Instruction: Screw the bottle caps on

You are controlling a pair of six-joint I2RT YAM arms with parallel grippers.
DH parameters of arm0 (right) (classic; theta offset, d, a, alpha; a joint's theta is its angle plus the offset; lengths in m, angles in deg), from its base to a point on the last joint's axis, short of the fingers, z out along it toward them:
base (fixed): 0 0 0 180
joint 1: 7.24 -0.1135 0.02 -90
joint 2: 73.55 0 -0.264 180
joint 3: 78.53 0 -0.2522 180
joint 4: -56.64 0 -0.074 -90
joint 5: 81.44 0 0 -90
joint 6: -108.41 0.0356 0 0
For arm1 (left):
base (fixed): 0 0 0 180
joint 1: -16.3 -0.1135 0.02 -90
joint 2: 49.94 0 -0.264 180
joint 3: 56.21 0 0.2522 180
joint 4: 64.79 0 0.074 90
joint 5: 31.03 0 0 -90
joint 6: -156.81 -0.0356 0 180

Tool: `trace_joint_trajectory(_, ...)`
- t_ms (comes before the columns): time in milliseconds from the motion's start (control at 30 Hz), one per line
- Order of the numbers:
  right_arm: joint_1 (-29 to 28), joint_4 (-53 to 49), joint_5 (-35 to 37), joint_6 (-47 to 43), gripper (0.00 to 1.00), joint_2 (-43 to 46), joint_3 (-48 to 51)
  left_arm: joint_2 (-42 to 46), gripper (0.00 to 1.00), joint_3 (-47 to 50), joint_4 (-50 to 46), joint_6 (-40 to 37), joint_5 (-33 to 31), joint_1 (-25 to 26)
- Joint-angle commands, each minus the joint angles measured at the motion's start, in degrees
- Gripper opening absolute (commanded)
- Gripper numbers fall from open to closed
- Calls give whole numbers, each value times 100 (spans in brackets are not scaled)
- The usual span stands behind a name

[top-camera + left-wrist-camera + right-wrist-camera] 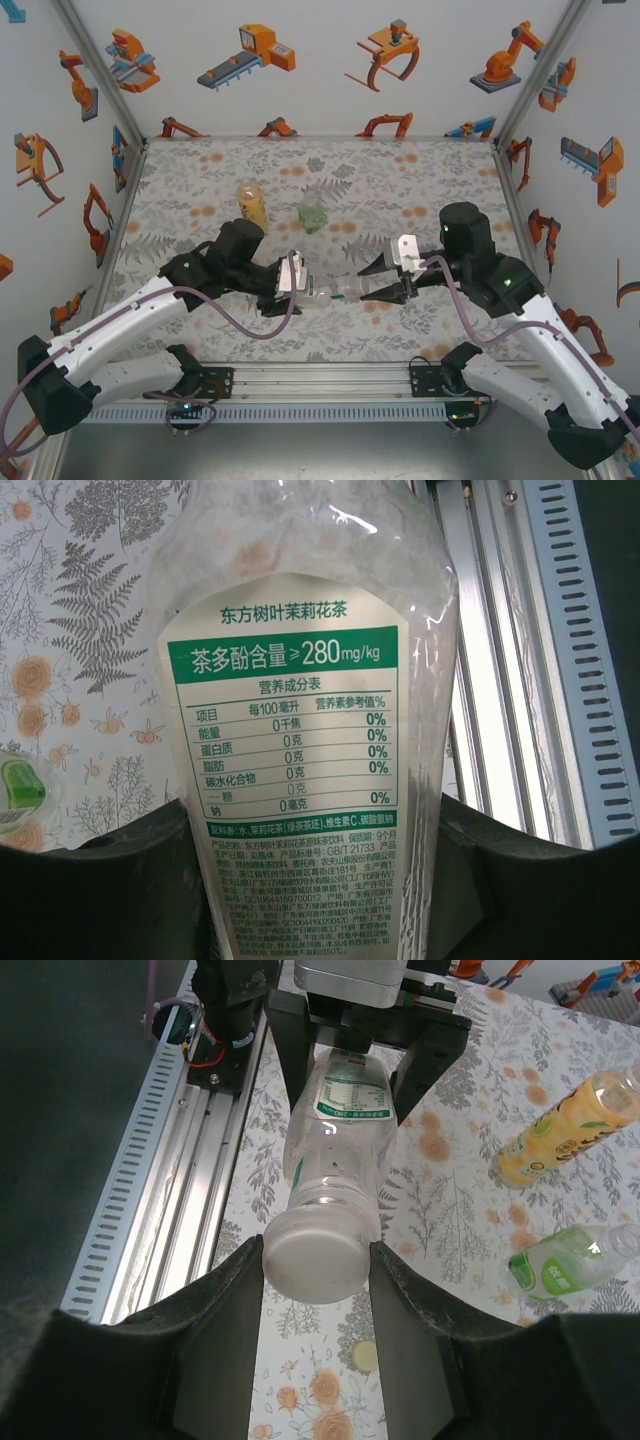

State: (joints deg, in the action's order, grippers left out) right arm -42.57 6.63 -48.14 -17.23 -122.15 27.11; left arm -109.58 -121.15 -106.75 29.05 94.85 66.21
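The slim clear bottle (335,292) with a green-white label (290,730) is held tilted above the table between both arms. My left gripper (292,283) is shut on its labelled body (300,680), one finger on each side. My right gripper (315,1260) is shut on the white cap (315,1255), which sits on the bottle's neck (330,1195). A small pale yellow cap (366,1356) lies on the table below the right jaws. The amber-yellow bottle (250,203) and the short green-tinted bottle (313,215) stand further back.
The aluminium rail (190,1180) at the table's near edge runs well in front of the held bottle. Patterned walls enclose the table on three sides. Bare floral tabletop (420,190) lies at the back right.
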Motion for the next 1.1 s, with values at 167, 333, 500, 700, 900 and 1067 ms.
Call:
trace_joint_trajectory(167,-174,92,334,4,0,-61,24,5,2,-112,96,-21,259,28)
trace_joint_trajectory(333,-227,102,648,5,0,-45,33,42,2,-119,105,-21,301,29)
trace_joint_trajectory(500,-263,187,881,13,0,-5,32,56,2,-112,105,-13,332,28)
trace_joint_trajectory(700,-285,254,697,12,0,7,51,94,2,-103,105,-17,361,33)
trace_joint_trajectory(900,-312,298,407,13,0,-11,81,70,2,-105,105,-12,375,35)
trace_joint_trajectory(1067,-336,399,266,38,0,-29,150,39,2,-111,96,4,359,35)
